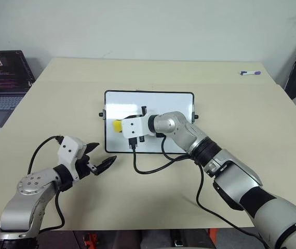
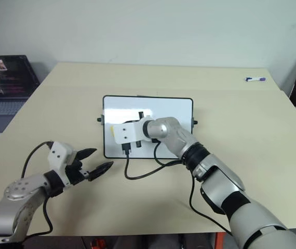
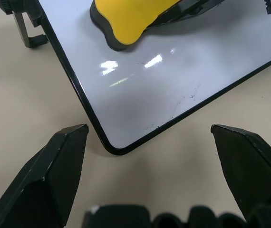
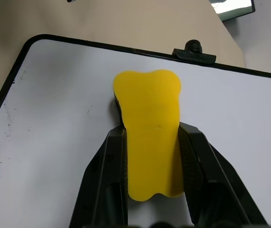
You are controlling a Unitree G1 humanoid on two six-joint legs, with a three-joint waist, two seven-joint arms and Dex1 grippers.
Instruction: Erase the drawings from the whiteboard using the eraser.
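The small yellow oblong eraser [image 4: 150, 137], clamped between the right gripper's [image 4: 152, 164] black fingers, rests on the glossy black-framed whiteboard [image 1: 174, 101] lying mid-table [image 1: 231, 114], while the left gripper [image 1: 97, 159] hovers, fingers spread, beside the board's near left corner

A marker pen [image 1: 250, 73] lies on the beige table [image 1: 231, 109], a laptop [image 1: 2, 83] beside it.

head overhead, wrists near whiteboard [image 1: 149, 121]
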